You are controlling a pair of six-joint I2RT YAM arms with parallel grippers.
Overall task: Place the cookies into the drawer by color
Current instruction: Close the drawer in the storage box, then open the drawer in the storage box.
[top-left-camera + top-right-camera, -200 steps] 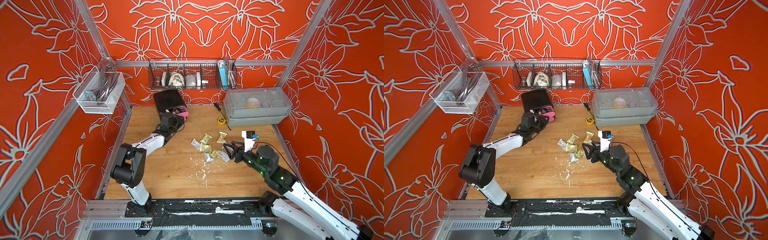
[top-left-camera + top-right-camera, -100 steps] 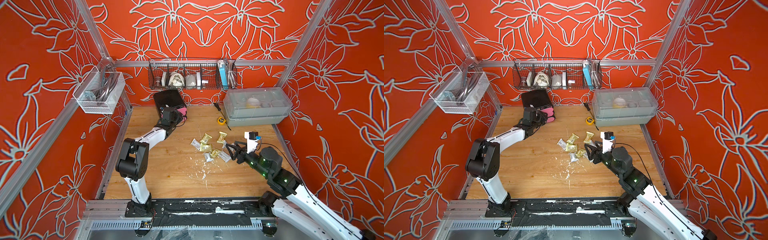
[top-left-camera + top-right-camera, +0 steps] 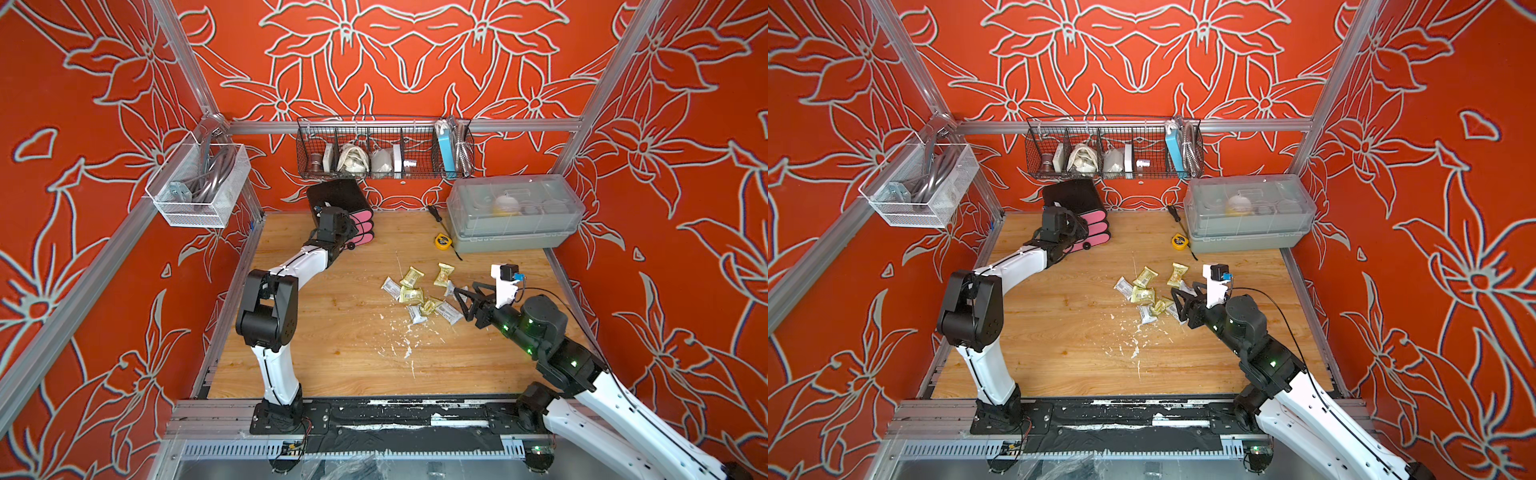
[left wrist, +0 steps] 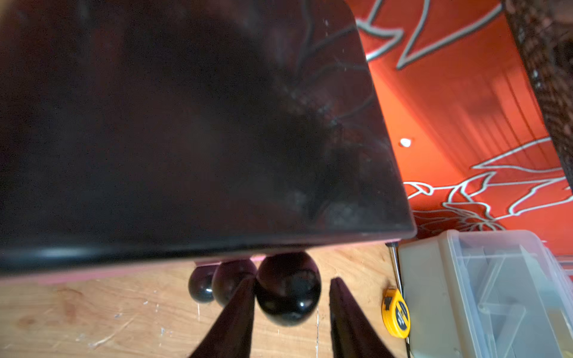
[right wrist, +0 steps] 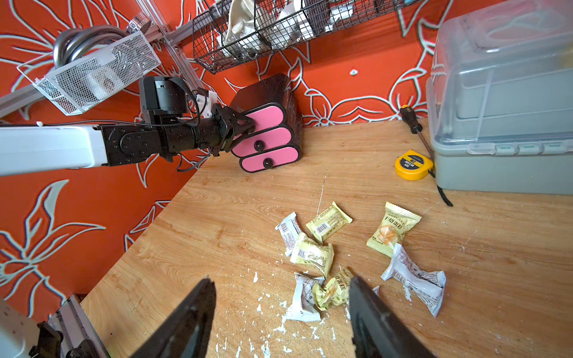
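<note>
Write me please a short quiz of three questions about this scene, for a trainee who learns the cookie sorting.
1. True or false: the right gripper holds one of the cookies.
2. The left gripper has its jaws on either side of: A) the top knob of the drawer; B) a cookie; C) nothing at all.
3. Which wrapper colours show among the cookies on the table?

Key: 1 false, it is open and empty; 2 A; 3 yellow and white.
</note>
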